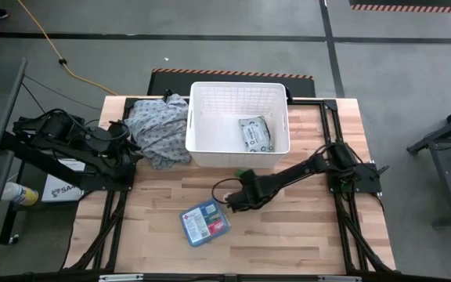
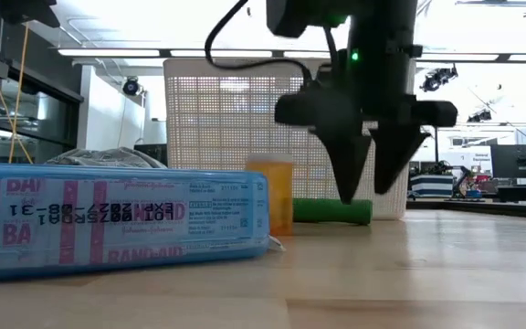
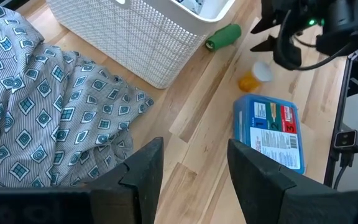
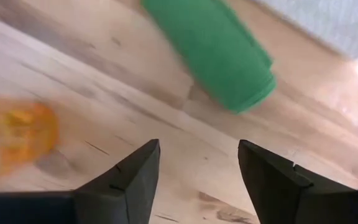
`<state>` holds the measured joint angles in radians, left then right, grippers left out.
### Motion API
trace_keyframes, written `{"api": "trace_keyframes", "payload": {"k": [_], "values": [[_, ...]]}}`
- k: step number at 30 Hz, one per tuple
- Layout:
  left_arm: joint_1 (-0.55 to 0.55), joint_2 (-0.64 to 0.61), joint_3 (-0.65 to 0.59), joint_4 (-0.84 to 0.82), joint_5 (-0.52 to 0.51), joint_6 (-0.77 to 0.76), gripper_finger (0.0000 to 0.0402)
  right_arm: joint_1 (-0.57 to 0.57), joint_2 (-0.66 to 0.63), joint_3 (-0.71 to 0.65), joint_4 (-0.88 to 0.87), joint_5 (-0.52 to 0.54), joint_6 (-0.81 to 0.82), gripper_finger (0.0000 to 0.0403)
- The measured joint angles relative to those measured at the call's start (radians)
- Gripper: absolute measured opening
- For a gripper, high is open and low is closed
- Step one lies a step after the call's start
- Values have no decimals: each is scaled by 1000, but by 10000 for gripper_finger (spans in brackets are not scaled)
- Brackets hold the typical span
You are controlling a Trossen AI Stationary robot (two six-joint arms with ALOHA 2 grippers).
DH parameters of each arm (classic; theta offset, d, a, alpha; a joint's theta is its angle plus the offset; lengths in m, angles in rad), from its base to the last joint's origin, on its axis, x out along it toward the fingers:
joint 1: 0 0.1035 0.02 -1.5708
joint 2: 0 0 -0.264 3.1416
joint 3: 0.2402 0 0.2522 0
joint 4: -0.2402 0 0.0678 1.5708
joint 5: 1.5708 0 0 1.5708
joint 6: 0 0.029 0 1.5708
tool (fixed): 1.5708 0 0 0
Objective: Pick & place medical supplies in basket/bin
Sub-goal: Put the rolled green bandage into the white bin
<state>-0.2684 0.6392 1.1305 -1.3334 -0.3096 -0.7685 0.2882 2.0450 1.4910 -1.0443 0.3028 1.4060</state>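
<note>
The white slatted basket point(image 1: 237, 98) stands at the table's far middle with a grey-white packet point(image 1: 255, 133) lying inside. The blue first-aid box point(image 1: 205, 222) lies flat near the front edge. A green roll point(image 4: 219, 50) lies on its side before the basket's near wall. An orange bottle point(image 3: 253, 76) with a white cap stands next to it. My right gripper point(image 2: 373, 187) hangs open, fingers pointing down, just above the table between roll and bottle, touching neither. My left gripper point(image 3: 194, 168) waits open at the table's left, by the cloth heap.
A grey-blue patterned cloth heap point(image 1: 159, 129) lies against the basket's left wall. Bare wood lies between the basket point(image 3: 135, 37) and the blue box point(image 3: 271, 130), and to the right of the box. Black frame rails run along the table's left and right sides.
</note>
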Motion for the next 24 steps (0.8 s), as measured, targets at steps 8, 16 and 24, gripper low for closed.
{"api": "trace_keyframes", "payload": {"k": [8, 16, 24], "values": [[0, 0, 0, 0, 0, 0, 211, 0, -38, 0, -13, 25, -78, 198], [0, 0, 0, 0, 1, 0, 211, -8, -38, 0, -15, 68, -137, 201], [0, 0, 0, 0, 4, 0, 211, -21, -38, 0, -14, 77, -214, 204]]}}
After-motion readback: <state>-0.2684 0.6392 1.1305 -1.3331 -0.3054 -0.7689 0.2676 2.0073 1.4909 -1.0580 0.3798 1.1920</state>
